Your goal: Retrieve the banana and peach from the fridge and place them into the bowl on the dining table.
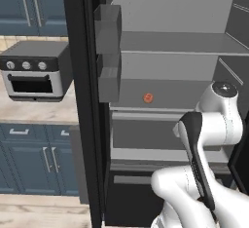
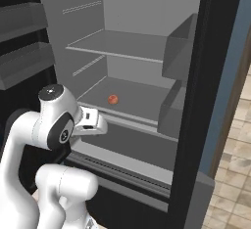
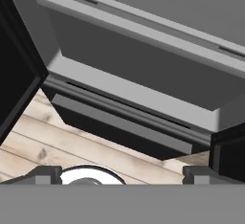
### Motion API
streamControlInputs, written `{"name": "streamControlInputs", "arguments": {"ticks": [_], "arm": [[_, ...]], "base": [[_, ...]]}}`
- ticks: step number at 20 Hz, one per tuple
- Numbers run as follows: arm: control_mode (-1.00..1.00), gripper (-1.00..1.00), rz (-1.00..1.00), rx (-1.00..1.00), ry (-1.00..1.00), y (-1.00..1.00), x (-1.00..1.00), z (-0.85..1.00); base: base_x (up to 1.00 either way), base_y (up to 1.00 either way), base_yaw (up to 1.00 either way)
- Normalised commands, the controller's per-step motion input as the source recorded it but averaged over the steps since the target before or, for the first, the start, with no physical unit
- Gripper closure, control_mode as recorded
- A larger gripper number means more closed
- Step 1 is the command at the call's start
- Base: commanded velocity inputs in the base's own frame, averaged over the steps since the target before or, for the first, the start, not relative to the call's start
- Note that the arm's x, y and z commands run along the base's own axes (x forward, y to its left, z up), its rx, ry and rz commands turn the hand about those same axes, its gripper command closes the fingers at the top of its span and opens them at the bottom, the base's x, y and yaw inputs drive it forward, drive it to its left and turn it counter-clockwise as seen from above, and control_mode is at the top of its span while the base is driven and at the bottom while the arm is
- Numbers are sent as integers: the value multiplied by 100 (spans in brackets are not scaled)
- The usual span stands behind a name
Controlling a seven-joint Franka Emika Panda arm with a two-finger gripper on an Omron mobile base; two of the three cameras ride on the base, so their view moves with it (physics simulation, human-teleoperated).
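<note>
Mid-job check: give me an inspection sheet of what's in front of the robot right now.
Surface: lower fridge shelf, light grey, carries only the peach.
Job's things: peach sits alone on that shelf; fridge doors stand open; banana, bowl and dining table nothing seen.
Clutter: nothing seen.
Grippers: gripper open, empty, held low before the drawers, short of the peach.
Cables: nothing seen.
Surroundings: toaster oven on the counter to the left, blue-grey cabinets, wooden floor.

fridge [image 2: 147,8] doors wide open, lower shelf [image 2: 142,101] bare around peach [image 2: 113,99] — door bins [image 1: 108,51] flanking
</note>
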Motion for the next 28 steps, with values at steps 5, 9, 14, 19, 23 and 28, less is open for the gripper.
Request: {"name": "streamControlInputs", "arguments": {"ticks": [5, 9, 14, 19, 23, 28], "arm": [[-100, -100, 2, 0, -15, 0, 0, 2], [-100, -100, 2, 0, -23, 0, 0, 2], [-100, -100, 1, 1, -14, 0, 2, 0], [-100, -100, 0, 3, -7, 12, 23, 0], [-100, -100, 0, 5, -1, 19, 39, 0], [-100, -100, 0, 9, 0, 5, 58, 0]], "base": [[0, 0, 0], [0, 0, 0], [0, 0, 0], [0, 0, 0], [0, 0, 0], [0, 0, 0]]}}
